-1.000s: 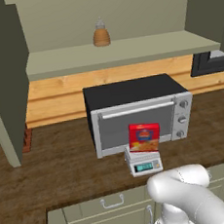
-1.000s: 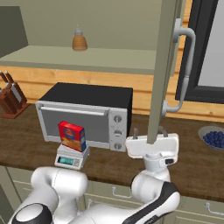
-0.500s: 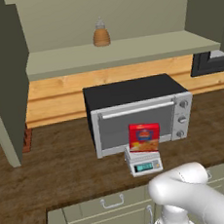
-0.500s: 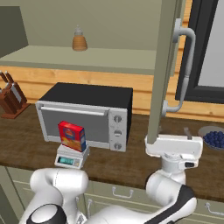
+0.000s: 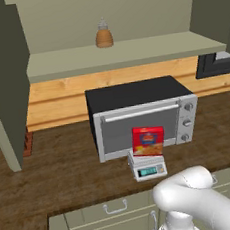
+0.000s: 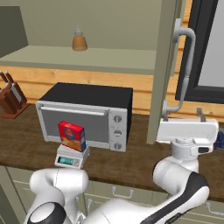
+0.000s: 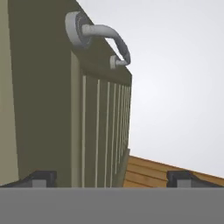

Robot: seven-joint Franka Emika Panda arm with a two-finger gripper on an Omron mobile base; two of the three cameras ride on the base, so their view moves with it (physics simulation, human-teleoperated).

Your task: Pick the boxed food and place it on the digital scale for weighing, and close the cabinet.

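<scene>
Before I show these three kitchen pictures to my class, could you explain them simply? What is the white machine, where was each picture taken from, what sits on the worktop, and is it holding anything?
All three are computer-rendered. The white machine is a robot arm on a mobile base. Two pictures come from cameras on that base, behind the arm to its left and right. The third comes from a camera on its hand.

On the wooden counter stands a toaster oven. In front of it, the boxed food stands on the digital scale. A knife block sits at the left. An amber bottle stands on the open cabinet's shelf.

The gripper is open and holds nothing. It is raised beside the cabinet door, near its handle.
</scene>
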